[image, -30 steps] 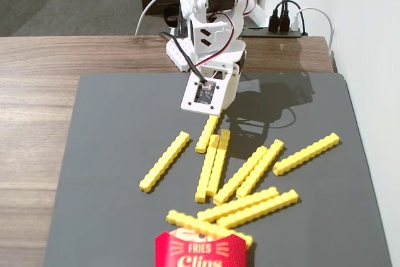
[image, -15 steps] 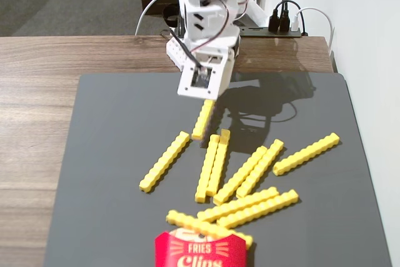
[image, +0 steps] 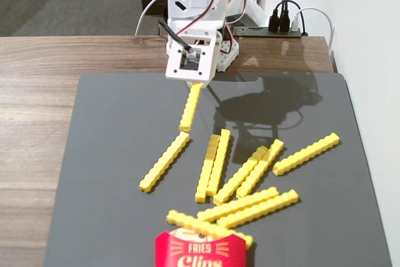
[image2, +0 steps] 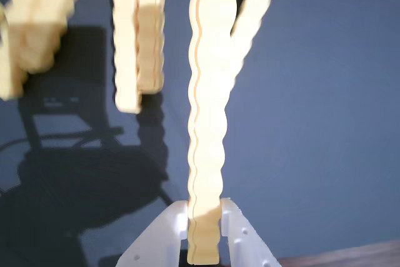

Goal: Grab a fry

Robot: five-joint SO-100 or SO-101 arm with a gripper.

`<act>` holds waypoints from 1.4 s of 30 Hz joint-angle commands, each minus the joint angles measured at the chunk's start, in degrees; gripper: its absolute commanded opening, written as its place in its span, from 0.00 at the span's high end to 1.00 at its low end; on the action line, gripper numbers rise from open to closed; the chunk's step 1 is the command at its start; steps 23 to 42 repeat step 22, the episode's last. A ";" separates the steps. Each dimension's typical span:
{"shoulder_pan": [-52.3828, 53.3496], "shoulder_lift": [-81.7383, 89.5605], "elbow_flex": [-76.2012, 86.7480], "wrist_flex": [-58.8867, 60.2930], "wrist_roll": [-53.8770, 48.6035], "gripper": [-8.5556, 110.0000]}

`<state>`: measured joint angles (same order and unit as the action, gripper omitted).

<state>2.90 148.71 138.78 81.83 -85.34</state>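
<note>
Clamping one end of a fry [image2: 205, 123], the end effector [image2: 204, 223] shows in the wrist view as 2 translucent white fingers [image2: 164, 232] pressed against either side of the yellow stick, whose near tip pokes out below them at the bottom edge. From there the fry runs up the middle of that view, its wavy studded edge sharp near the fingers and blurred toward the top, where it is cut off by the frame.

In the fixed view the white arm's camera housing [image: 190, 60] covers the end effector [image: 196, 83] itself, so the fingers cannot be seen there; only the held fry [image: 190, 107] sticks out from under it, slanting down toward the dark grey mat [image: 112, 123]. Whether its far tip touches the mat or the neighbouring loose fry [image: 164, 161] cannot be told.

Other fries in the wrist view are soft and overexposed: a pair side by side [image2: 138, 35] and another at the left edge [image2: 37, 23], all cropped.

Across the mat in the fixed view lies the scatter of loose fries, some overlapping near the red carton [image: 201, 251], which is cut off at the bottom edge. The mat rests on a wooden desk [image: 37, 92]; cables and a power strip [image: 284, 26] sit behind it.
</note>
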 commanded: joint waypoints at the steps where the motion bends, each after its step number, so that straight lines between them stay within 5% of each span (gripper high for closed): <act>1: -0.97 -3.25 -7.56 0.18 -0.88 0.92; 13: -3.34 -11.69 -19.69 3.16 -0.35 0.92; 42: -2.02 -12.48 -19.51 3.43 -1.32 0.92</act>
